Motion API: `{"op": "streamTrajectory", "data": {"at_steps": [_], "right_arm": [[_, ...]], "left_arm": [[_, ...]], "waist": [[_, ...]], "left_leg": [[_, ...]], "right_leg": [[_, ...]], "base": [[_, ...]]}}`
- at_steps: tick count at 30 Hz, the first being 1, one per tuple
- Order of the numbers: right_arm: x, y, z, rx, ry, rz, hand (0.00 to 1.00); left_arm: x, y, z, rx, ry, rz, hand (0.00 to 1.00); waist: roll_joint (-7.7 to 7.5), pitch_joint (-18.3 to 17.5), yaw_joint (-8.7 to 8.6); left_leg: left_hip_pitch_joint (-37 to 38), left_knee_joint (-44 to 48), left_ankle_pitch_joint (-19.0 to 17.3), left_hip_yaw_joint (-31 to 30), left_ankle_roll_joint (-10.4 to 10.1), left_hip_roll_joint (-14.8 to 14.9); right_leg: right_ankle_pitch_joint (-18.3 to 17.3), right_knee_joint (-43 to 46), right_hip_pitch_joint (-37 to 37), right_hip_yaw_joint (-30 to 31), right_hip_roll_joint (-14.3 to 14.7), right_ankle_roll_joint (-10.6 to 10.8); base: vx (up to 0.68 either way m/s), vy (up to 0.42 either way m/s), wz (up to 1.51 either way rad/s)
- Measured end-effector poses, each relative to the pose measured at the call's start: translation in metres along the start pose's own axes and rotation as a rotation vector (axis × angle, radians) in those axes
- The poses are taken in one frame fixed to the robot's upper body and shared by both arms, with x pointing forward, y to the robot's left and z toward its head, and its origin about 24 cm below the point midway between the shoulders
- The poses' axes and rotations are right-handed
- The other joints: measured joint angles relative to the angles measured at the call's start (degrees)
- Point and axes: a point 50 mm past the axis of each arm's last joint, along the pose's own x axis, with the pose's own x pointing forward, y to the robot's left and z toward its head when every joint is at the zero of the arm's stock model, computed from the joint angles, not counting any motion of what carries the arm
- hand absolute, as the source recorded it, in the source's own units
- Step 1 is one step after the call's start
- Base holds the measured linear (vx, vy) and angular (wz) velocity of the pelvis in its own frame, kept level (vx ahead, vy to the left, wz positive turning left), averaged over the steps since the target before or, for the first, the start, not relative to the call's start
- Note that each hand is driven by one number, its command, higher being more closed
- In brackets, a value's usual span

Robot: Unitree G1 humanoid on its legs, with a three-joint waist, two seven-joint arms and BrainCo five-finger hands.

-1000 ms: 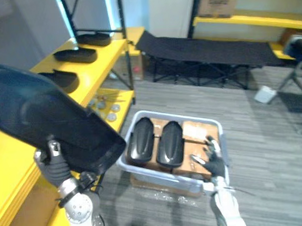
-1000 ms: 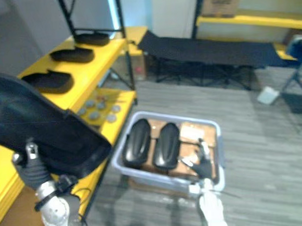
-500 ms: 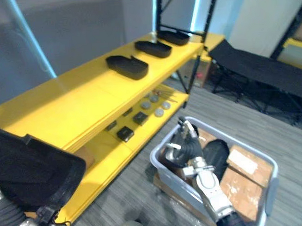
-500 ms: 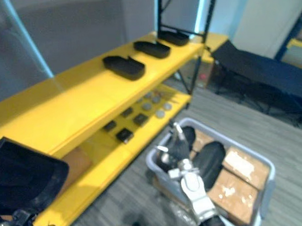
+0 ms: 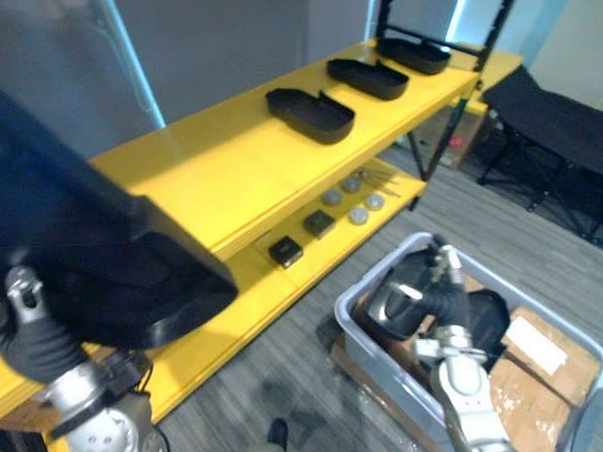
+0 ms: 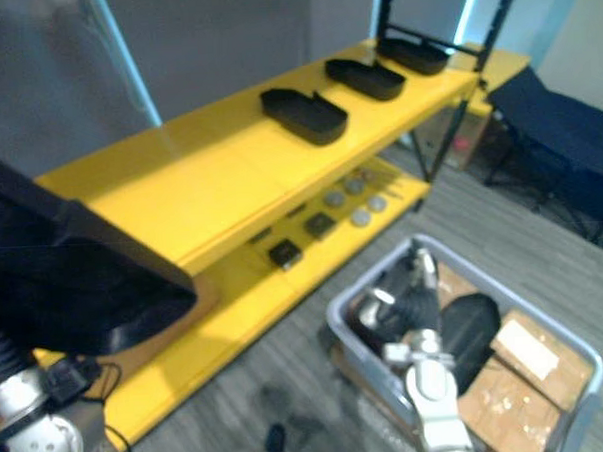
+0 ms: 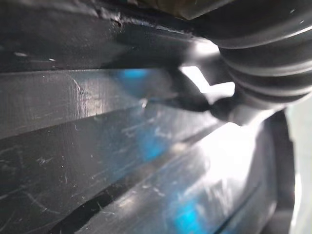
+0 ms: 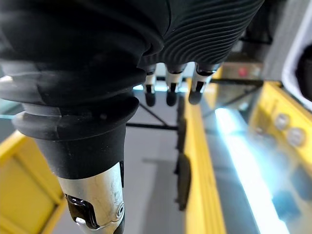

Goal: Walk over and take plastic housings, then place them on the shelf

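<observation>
Held housing over the near end of the shelf; the left hand's grip is hidden.

The black plastic housing [image 5: 82, 236] is cut off by the left edge in the eye views, so its far end is unseen. The left hand [image 5: 31, 333] sits under it with its fingers covered; I cannot tell how they close. The left wrist view shows scratched black plastic right against the ribbed cover. The housing's long axis runs from the left edge toward the grey bin [image 5: 378, 368], rounded end nearest the bin. The right hand [image 5: 445, 298] is above the bin's other housings [image 5: 486, 320], its fingers [image 8: 169, 92] straight and holding nothing. Three housings [image 5: 310, 114] lie in a row on the yellow shelf [image 5: 229, 179]. Against 0.5 s ago the camera has swung, and the held housing now sits higher in the view, still overlapping the shelf's top board.
</observation>
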Motion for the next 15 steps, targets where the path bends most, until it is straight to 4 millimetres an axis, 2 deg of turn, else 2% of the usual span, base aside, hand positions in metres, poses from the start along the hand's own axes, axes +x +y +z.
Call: {"op": "streamTrajectory", "data": {"at_steps": [1, 2, 3, 4, 5, 7, 8, 9, 11, 13, 15], "right_arm": [[0.003, 0.002, 0.002, 0.002, -0.015, 0.027, 0.0], [0.005, 0.006, 0.005, 0.008, -0.034, 0.05, 0.0], [0.007, 0.007, 0.007, 0.006, -0.051, 0.065, 0.0], [0.011, 0.005, 0.01, -0.005, -0.069, 0.079, 0.0], [0.012, 0.003, 0.013, -0.021, -0.079, 0.091, 0.0], [0.01, -0.002, 0.013, -0.038, -0.076, 0.091, 0.0], [0.006, -0.005, 0.012, -0.043, -0.067, 0.085, 0.0], [0.004, -0.007, 0.011, -0.046, -0.06, 0.079, 0.0], [-0.007, -0.018, 0.009, -0.055, -0.034, 0.057, 0.0], [-0.009, -0.023, 0.008, -0.061, -0.027, 0.046, 0.0], [-0.01, -0.021, 0.009, -0.051, -0.038, 0.046, 0.0]], "left_arm": [[0.001, -0.002, -0.008, -0.013, 0.028, 0.003, 1.0], [0.001, -0.003, -0.011, -0.016, 0.042, 0.009, 1.0], [-0.003, -0.003, -0.015, -0.017, 0.067, 0.014, 1.0], [-0.009, -0.004, -0.018, -0.018, 0.101, 0.019, 1.0], [-0.014, -0.006, -0.02, -0.021, 0.129, 0.014, 1.0], [-0.02, -0.005, -0.021, -0.006, 0.157, 0.004, 1.0], [-0.024, -0.003, -0.021, 0.005, 0.177, 0.007, 1.0], [-0.026, -0.002, -0.022, 0.01, 0.185, 0.007, 1.0], [-0.03, -0.002, -0.023, 0.012, 0.206, -0.004, 1.0], [-0.034, -0.004, -0.023, 0.007, 0.223, -0.025, 1.0], [-0.036, -0.002, -0.023, 0.015, 0.233, -0.032, 1.0]], "waist": [[-0.31, 0.33, 0.4], [-0.9, 0.69, 0.6], [-1.03, 0.8, 0.6], [0.49, 1.69, 0.72], [2.19, 2.71, 0.71], [3.77, 3.08, 0.54], [4.24, 3.01, 0.24], [4.4, 3.09, -0.12], [4.44, 3.01, -1.84], [4.55, 2.94, -1.79], [4.56, 2.82, -0.92]], "left_leg": [[-0.09, 0.22, 0.26, -0.2, -0.37, -0.15], [-0.49, 0.76, 0.38, -0.02, -0.56, -0.78], [-1.08, 1.47, 0.45, -0.34, -0.78, -1.05], [-1.46, 1.61, 0.88, -0.54, -1.43, -0.37], [-1.68, 1.58, 1.32, -1.0, -2.08, 0.35], [-1.86, 1.26, 1.76, -0.95, -2.7, 1.35], [-2.04, 1.19, 1.5, 0.24, -2.32, 2.26], [-1.98, 1.25, 1.29, 1.65, -2.04, 2.72], [-1.96, 2.25, 0.99, 10.59, -1.79, 4.92], [-1.97, 2.58, 1.4, 13.55, -1.44, 5.34], [-1.99, 2.58, 2.13, 14.85, -1.37, 5.02]], "right_leg": [[-0.81, -3.74, 0.08, 0.51, 1.88, -0.2], [0.01, -6.58, -0.15, 0.5, 3.09, 0.08], [-0.27, -7.87, 0.91, -0.69, 3.28, 1.3], [0.01, -8.95, 1.24, -0.55, 4.33, 2.26], [-0.01, -9.61, 1.66, -0.93, 5.48, 2.31], [-0.7, -9.63, 1.87, -1.26, 6.33, 3.1], [-0.95, -9.38, 2.16, -1.8, 6.97, 2.72], [-1.15, -9.33, 2.79, -2.63, 7.1, 2.62], [-2.36, -8.05, 4.45, -6.41, 6.8, 2.97], [-3.45, -6.57, 4.38, -7.53, 6.02, 3.33], [-4.5, -5.36, 3.66, -7.39, 5.21, 3.8]], "base": [[-0.03, -0.152, 0.28], [-0.06, -0.166, 0.25], [-0.06, -0.165, 0.2], [-0.12, -0.163, 0.23], [-0.1, -0.118, 0.15], [-0.15, -0.099, 0.17], [-0.15, -0.098, 0.23], [-0.08, -0.08, 0.53], [-0.05, -0.043, 0.77], [-0.02, 0.012, 0.43], [-0.01, 0.041, 0.13]]}}
